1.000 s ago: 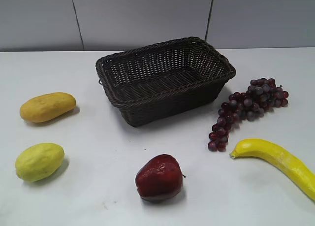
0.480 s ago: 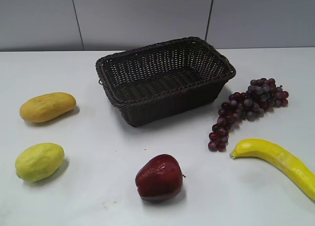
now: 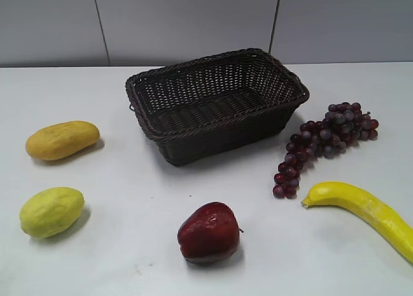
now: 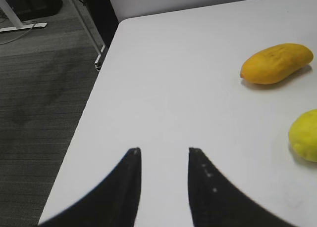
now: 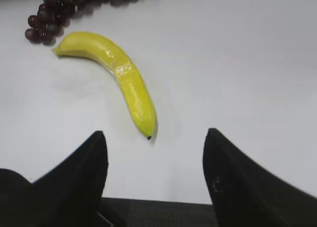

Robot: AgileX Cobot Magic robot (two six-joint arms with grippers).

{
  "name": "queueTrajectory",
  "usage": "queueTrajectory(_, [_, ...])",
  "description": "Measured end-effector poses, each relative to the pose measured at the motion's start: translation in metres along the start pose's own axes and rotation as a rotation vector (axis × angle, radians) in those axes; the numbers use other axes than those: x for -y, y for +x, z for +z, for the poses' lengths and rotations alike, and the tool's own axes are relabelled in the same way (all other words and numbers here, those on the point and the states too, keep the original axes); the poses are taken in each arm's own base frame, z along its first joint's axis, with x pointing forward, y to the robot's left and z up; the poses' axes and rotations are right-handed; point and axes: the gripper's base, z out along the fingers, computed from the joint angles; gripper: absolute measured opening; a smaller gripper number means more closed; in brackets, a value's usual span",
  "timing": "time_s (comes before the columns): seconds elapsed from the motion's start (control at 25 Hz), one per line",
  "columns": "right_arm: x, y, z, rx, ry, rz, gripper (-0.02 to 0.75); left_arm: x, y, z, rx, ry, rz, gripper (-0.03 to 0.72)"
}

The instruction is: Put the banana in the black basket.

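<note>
Banana (image 3: 364, 212) lies right of, before the basket (image 3: 216, 102).

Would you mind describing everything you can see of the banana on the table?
The banana is long, slender, gently curved and bright yellow, with smooth, glossy skin, a crinkled band near its middle and a small dark tip at one tapered end. It lies flat on the white table, outside the black basket. Its other end lies close to the dark grapes, apparently without touching them. The right gripper is open near the dark tip, not touching the fruit.
</note>
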Motion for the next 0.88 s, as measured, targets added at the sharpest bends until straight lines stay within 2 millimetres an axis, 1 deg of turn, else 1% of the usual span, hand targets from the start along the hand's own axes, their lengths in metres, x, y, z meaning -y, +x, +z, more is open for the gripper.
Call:
queueTrajectory(0.2, [-0.005,-0.010,0.025,-0.129,-0.057,-0.026,0.466,0.000,0.000,0.000,0.000,0.000,0.000,0.238])
queueTrajectory(0.36, [-0.009,-0.019,0.038,-0.192,-0.113,-0.052,0.466,0.000,0.000,0.000,0.000,0.000,0.000,0.238])
queueTrajectory(0.44, [-0.010,-0.029,0.042,-0.193,-0.121,-0.062,0.466,0.000,0.000,0.000,0.000,0.000,0.000,0.238])
queueTrajectory(0.56, [-0.010,-0.050,0.047,-0.185,-0.126,-0.090,0.466,0.000,0.000,0.000,0.000,0.000,0.000,0.238])
queueTrajectory(0.64, [-0.010,-0.063,0.056,-0.200,-0.130,-0.119,0.466,0.000,0.000,0.000,0.000,0.000,0.000,0.238])
queueTrajectory(0.76, [-0.009,-0.080,0.073,-0.240,-0.142,-0.189,0.466,0.000,0.000,0.000,0.000,0.000,0.000,0.238])
queueTrajectory(0.88, [-0.009,-0.090,0.094,-0.290,-0.160,-0.266,0.466,0.000,0.000,0.000,0.000,0.000,0.000,0.238])
